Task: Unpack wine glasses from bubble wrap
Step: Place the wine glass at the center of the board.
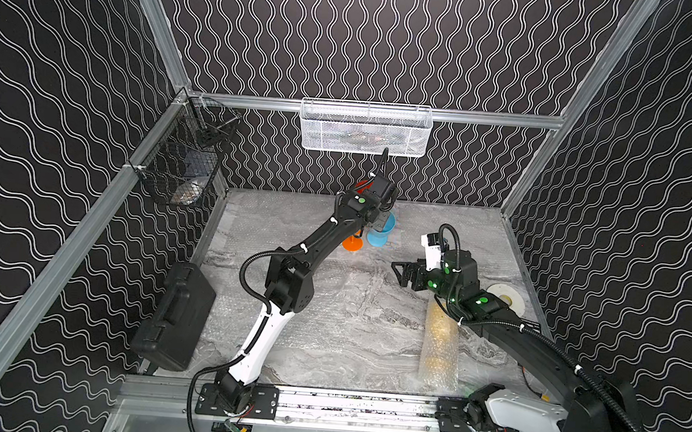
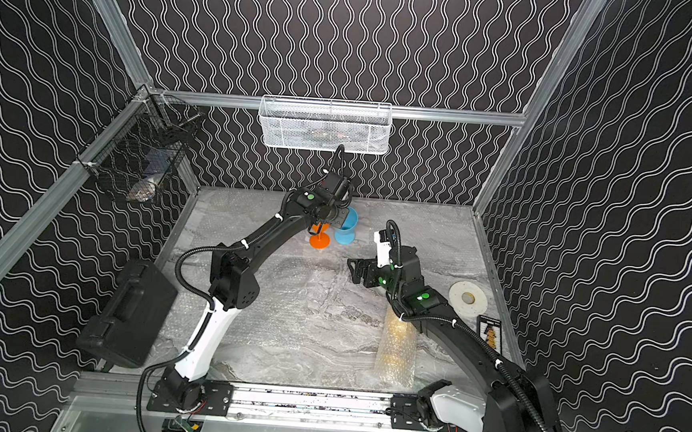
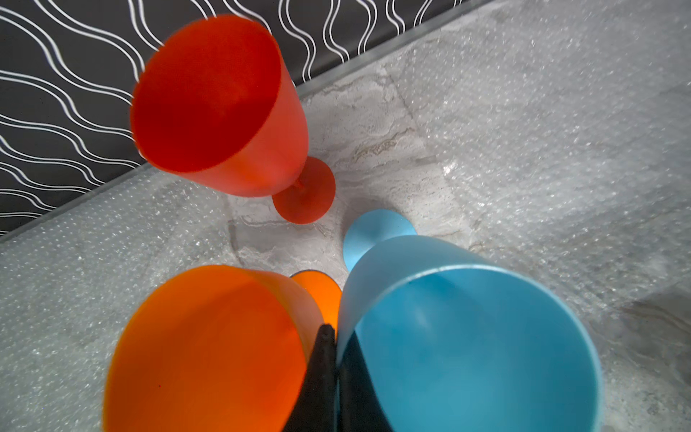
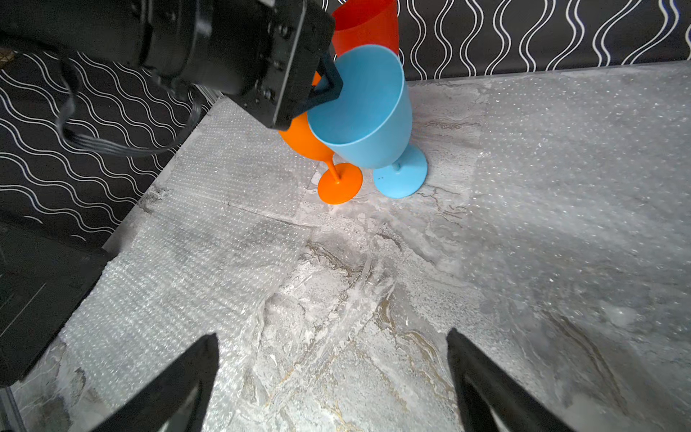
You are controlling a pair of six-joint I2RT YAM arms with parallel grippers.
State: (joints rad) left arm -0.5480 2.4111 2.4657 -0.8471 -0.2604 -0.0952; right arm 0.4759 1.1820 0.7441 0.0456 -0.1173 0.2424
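Pinches the rim of the light blue goblet (image 3: 467, 336) in the left gripper (image 3: 335, 336), jaws all but closed on the thin wall: one finger (image 3: 321, 374) outside the bowl, the other inside. Shows the same hold from the right wrist view, left gripper (image 4: 329, 85) at the top edge of the bowl, blue foot down on the tabletop (image 4: 374, 280). Just beside the outer finger: the orange goblet (image 3: 209, 344), unwrapped, bowl close against the blue bowl, the two feet just beside each other. Farther out past the fingertips, toward the back wall (image 3: 56, 56): the red goblet (image 3: 209, 97), unwrapped, upright, apart from the other two. Around the three feet, flat on the marble: bubble wrap sheets (image 3: 561, 112), clear and dimpled, with a bare patch right under the goblets.

Spreads the right gripper (image 4: 331, 334) wide, with nothing between the fingers, above bare tabletop and the edge of a sheet. Well ahead of the open fingers: the three unwrapped goblets. Behind the right gripper (image 1: 401, 271), under that arm's forearm: the yellow goblet (image 1: 438, 332), lying blurred inside a bubble wrap tube (image 1: 441, 378), well apart from both sets of jaws. Near the right wrist, on the side away from the left arm: a white disc (image 1: 511, 299). Far out beyond the left arm's elbow: a black case (image 1: 174, 317) at the table's edge. High above and beyond the left jaws, on the back wall: a white mesh basket (image 1: 365, 126).
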